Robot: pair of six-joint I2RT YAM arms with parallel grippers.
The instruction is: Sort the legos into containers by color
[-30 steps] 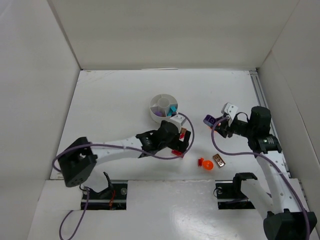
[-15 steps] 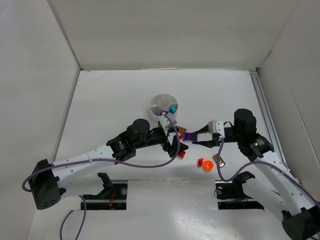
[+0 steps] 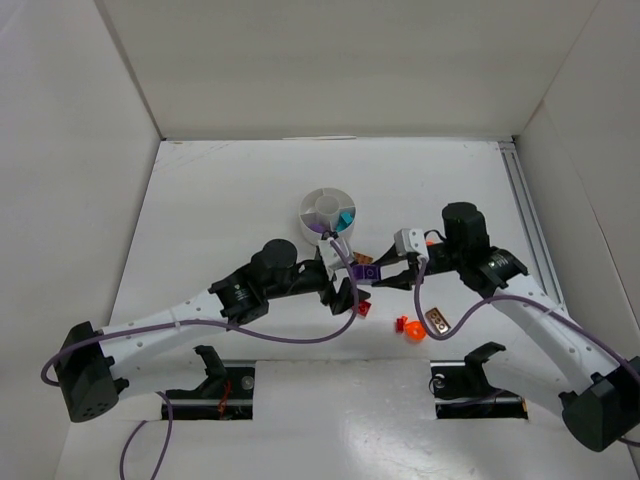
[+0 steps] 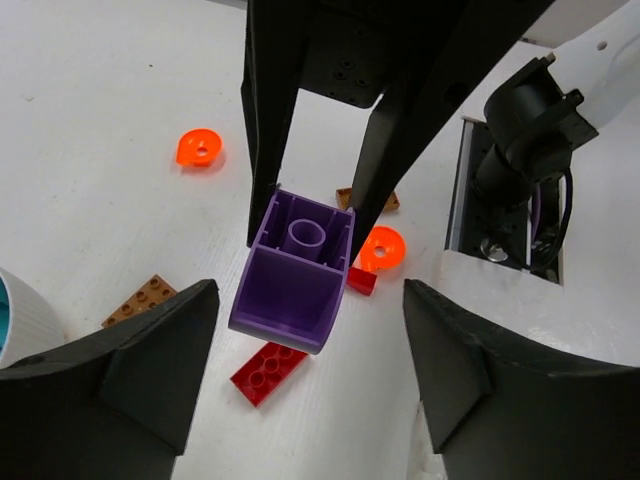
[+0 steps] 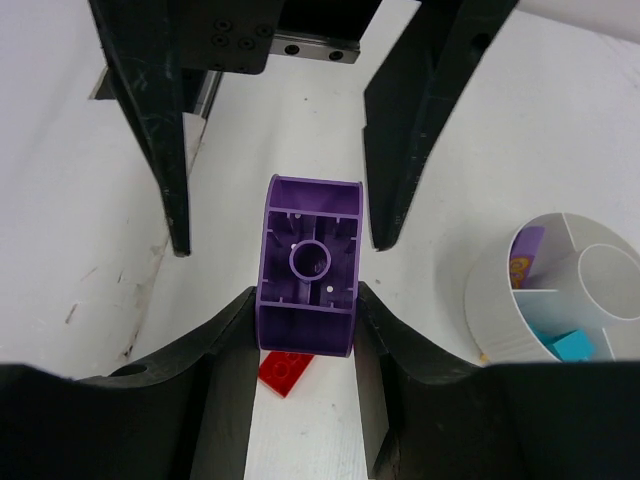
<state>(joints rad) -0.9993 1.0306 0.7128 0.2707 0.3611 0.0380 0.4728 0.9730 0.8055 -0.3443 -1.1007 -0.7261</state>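
The right gripper [image 5: 306, 318] pinches a purple brick [image 5: 308, 262] by its sides, just off the near side of the white dish [image 5: 492, 312]. The left gripper [image 4: 310, 345] stands spread, one finger on each side of that brick.

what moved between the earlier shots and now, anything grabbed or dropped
The right gripper carried the purple brick leftward toward the middle, still gripping it. The left arm re-posed, and the left gripper now stands open on either side of that brick, not touching it. Nothing was let go. The dish, red brick, orange piece and brown brick stayed put.
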